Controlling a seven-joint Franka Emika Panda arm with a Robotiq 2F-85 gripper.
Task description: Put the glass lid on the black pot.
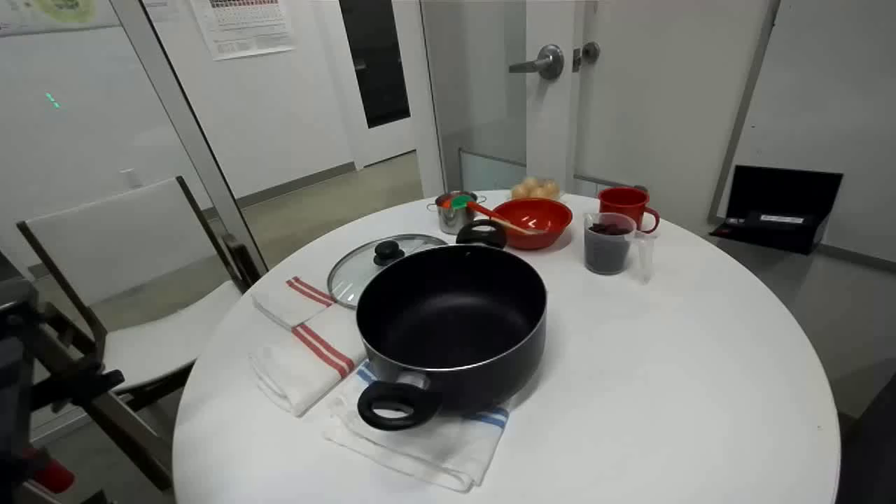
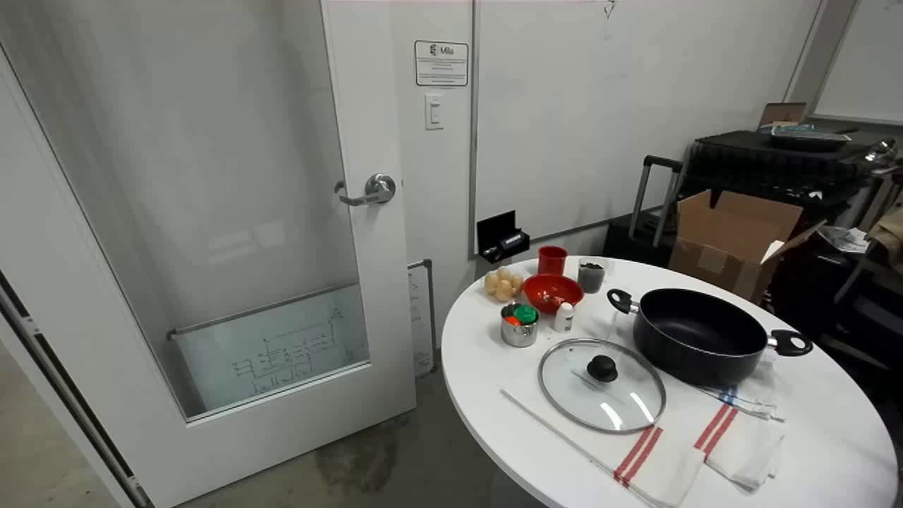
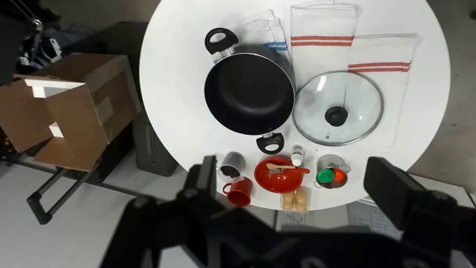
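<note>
The glass lid lies flat with its black knob up, partly on a white towel, beside the black pot. The pot stands upright and uncovered, its inside bare, with part of its base on a towel. Both also show in an exterior view, the lid in front and to the left of the pot. In the wrist view the lid is to the right of the pot. My gripper is wide open, with nothing between its fingers, well above the table. The gripper is not seen in the exterior views.
Near the pot's handle are a red bowl with a spoon, a white bottle, a small metal pot, a red mug, a measuring cup and eggs. Striped towels lie under and beside the pot.
</note>
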